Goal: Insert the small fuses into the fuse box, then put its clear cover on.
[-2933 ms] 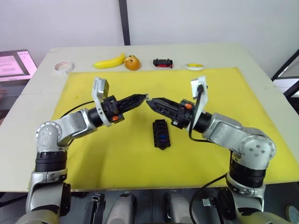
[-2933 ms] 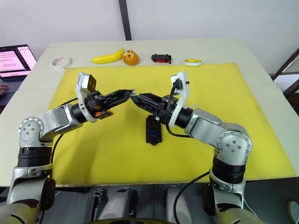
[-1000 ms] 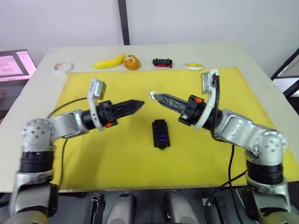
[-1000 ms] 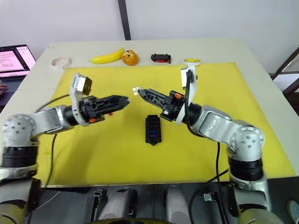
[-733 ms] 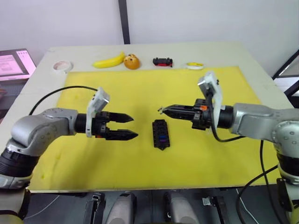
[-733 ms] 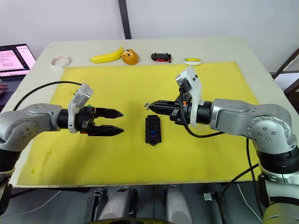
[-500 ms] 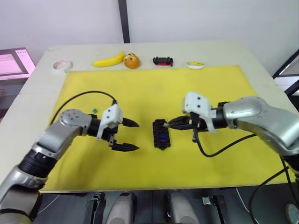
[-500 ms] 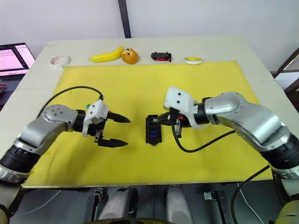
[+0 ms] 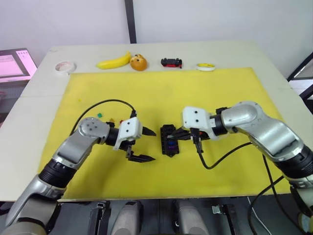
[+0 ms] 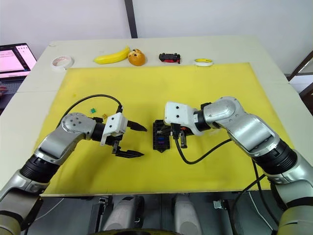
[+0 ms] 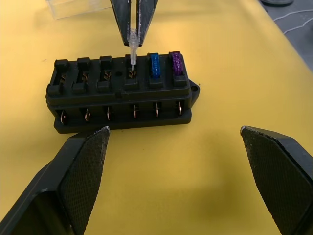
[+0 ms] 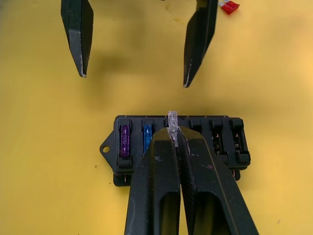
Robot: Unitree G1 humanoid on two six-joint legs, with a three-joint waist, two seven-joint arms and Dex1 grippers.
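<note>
The black fuse box (image 9: 169, 141) lies mid-mat, with a blue fuse (image 11: 153, 64) and a purple fuse (image 11: 175, 62) seated at one end of its row. My right gripper (image 12: 172, 131) is shut on a pale translucent fuse (image 12: 171, 120), whose prongs touch the slot beside the blue one. My left gripper (image 9: 152, 146) stands open just left of the box, holding nothing. A teal fuse (image 9: 100, 115) and other loose fuses (image 9: 111, 120) lie on the mat behind my left arm, and a red fuse (image 12: 229, 6) lies there too. An edge of the clear cover (image 11: 73, 6) shows beyond the box.
Along the table's far edge sit a white tape roll (image 9: 64, 66), a banana (image 9: 113, 63), an orange (image 9: 139, 63), a toy car (image 9: 171, 62) and a yellow tape roll (image 9: 205, 66). A laptop (image 9: 12, 63) stands at the far left. The yellow mat (image 9: 234, 93) covers the work area.
Both arms have come down from mid-air to the fuse box. The right gripper carried the pale fuse onto a slot. The left gripper swung in open beside the box.
</note>
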